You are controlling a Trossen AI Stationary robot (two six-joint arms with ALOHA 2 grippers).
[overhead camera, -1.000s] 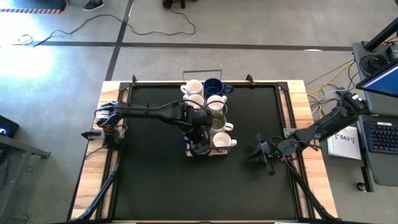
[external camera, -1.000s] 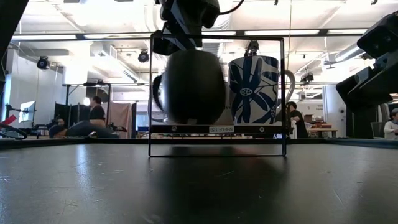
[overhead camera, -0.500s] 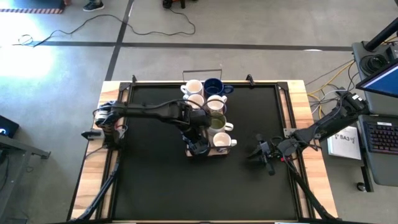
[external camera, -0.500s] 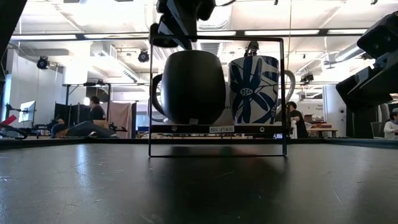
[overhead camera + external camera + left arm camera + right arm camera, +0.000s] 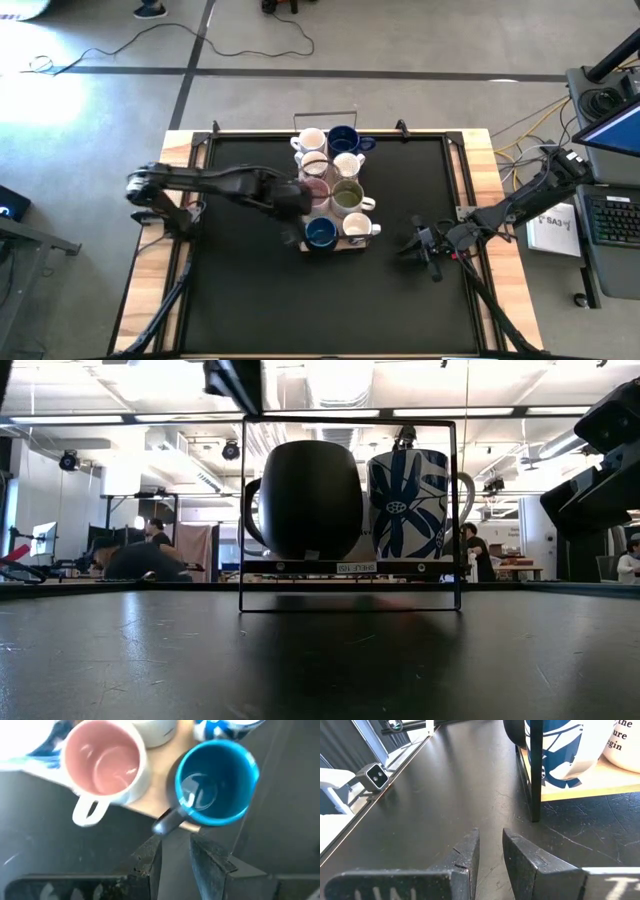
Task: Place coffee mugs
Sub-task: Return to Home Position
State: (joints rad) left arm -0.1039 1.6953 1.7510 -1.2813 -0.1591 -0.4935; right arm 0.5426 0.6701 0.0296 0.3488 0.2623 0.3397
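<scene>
The left gripper (image 5: 175,857) holds nothing, its fingers only narrowly apart and touching no mug. Just ahead of it a dark blue mug (image 5: 215,782) stands upright on the wooden tray (image 5: 160,802), handle pointing back toward the fingers. Beside it stands the pink-lined mug (image 5: 102,762), blurred. The right gripper (image 5: 490,855) waits near the tray, fingers slightly apart.

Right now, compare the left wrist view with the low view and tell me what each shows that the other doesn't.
Only the left wrist view shows inside the mugs: the pink interior of the white mug, the blue interior of the dark blue mug, and the left gripper, clear of that mug's handle. Only the low view shows the wire frame and people in the room behind. Both show the dark blue mug and the black tabletop.
</scene>
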